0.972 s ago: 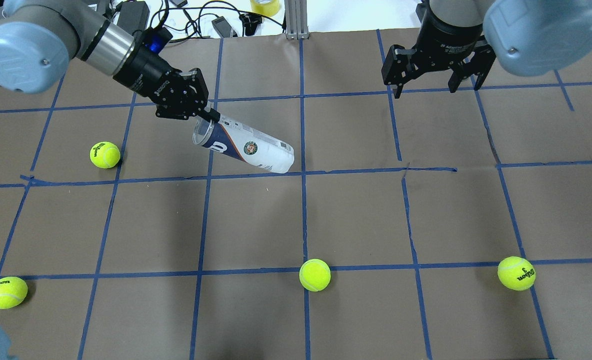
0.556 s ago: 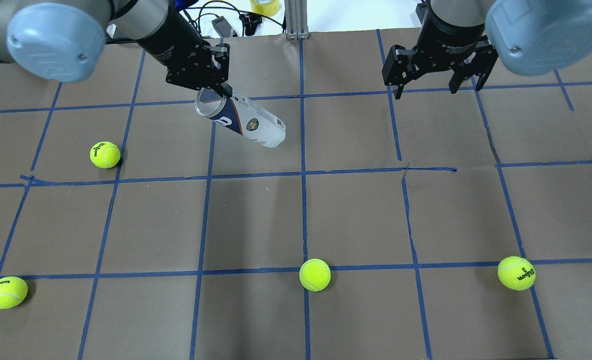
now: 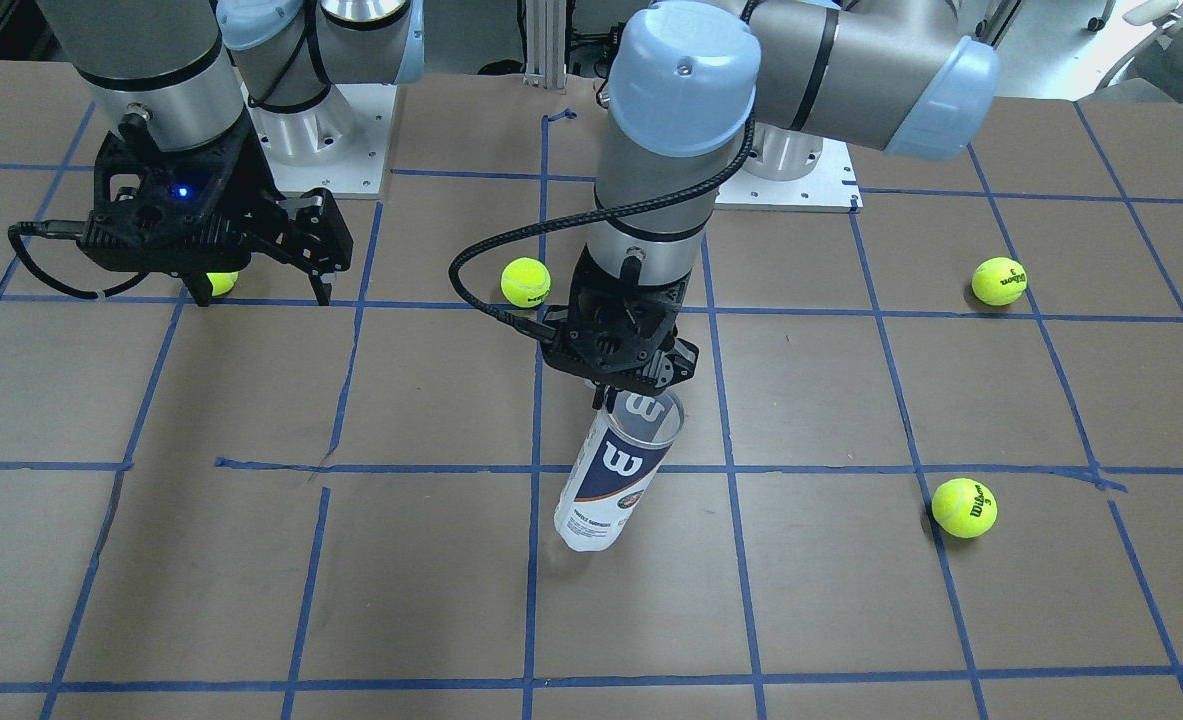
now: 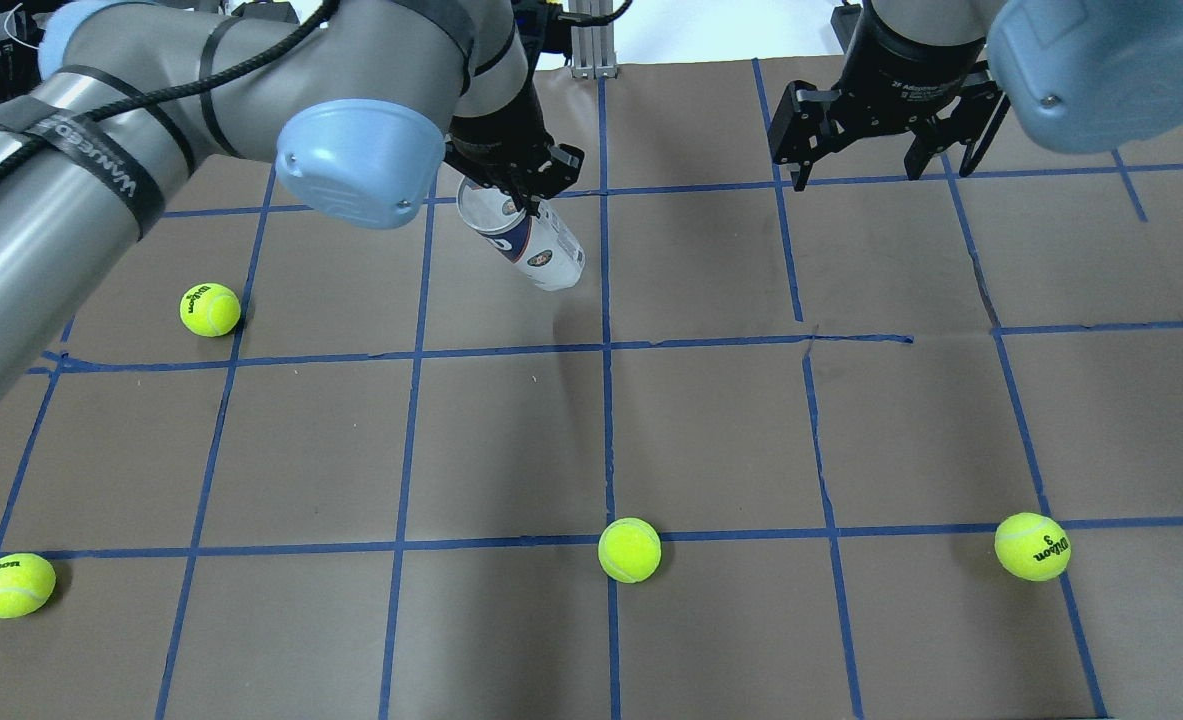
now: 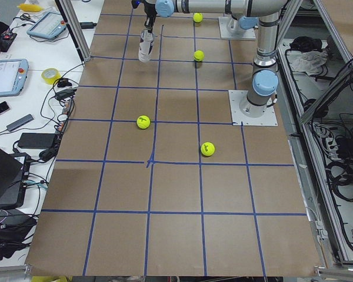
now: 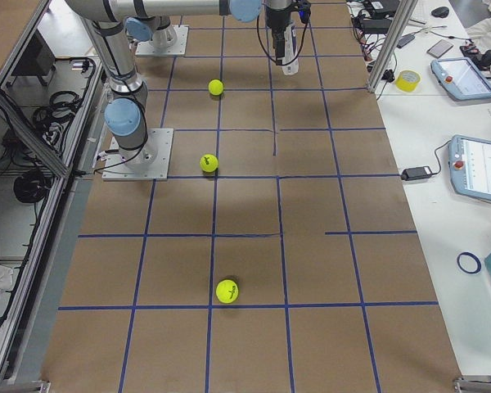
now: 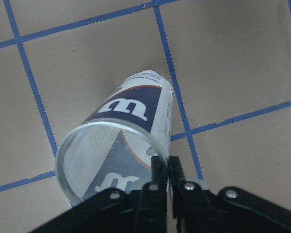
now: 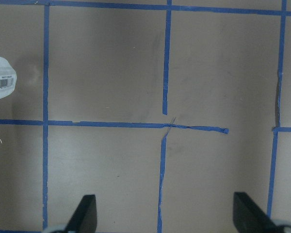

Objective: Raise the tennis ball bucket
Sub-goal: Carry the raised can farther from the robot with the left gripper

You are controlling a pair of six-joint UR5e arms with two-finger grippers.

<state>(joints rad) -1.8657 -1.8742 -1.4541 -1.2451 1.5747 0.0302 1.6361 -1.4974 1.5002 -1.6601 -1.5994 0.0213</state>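
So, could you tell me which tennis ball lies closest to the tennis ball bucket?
The ball on the centre tape line, between the bucket and the robot; the others lie farther off sideways.

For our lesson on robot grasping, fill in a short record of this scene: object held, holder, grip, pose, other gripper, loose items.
object held: tennis ball bucket
holder: left gripper
grip: fingers shut on its open rim
pose: tilted, open end up
other gripper: right gripper, open, empty
loose items: four tennis balls on the table

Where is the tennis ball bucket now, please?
The tennis ball bucket is held tilted by the left gripper, left of centre in the overhead view, near the far edge.
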